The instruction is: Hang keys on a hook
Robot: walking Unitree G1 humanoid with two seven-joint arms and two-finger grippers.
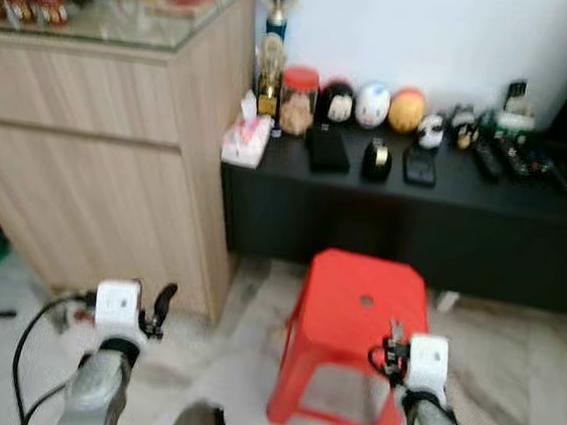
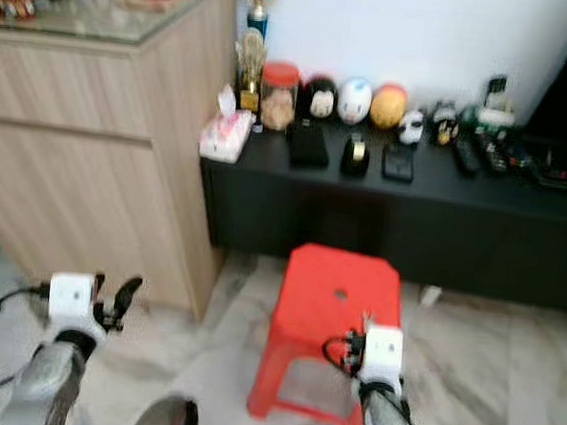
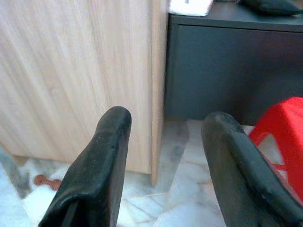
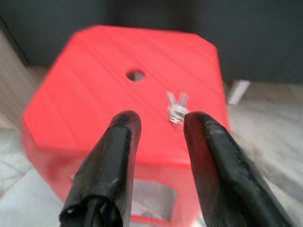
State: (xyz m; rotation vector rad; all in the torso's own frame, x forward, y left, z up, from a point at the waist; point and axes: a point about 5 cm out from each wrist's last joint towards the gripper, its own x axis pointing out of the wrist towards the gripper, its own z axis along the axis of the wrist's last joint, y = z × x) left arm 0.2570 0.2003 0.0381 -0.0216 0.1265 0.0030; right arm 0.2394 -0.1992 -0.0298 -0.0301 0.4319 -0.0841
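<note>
Right wrist view: the right tool (image 4: 158, 120) hovers spread apart, gripping nothing, above small silver keys (image 4: 176, 108) lying on the red stool (image 4: 94, 109). The left tool (image 3: 165, 125) is likewise spread, empty.

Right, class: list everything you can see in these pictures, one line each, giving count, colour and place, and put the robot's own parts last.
Keys: one small bunch, silver, lying on the stool top near its right edge.
Stool: one, red plastic, hole in the seat, on the floor before the black bench.
Bench: one, black, low, along the white wall.
Round figurines: several, mixed colours, in a row at the back of the bench.
Jar: one, red lid, on the bench's left end.
Tissue pack: one, pink and white, on the bench's left corner.
Trophy: one, gold with blue ball, beside the cabinet.
Cabinet: one, light wood, glass top, on the left.
Left gripper: jaws open, beside the cabinet.
Right gripper: jaws open, above the stool, short of the keys.
</note>
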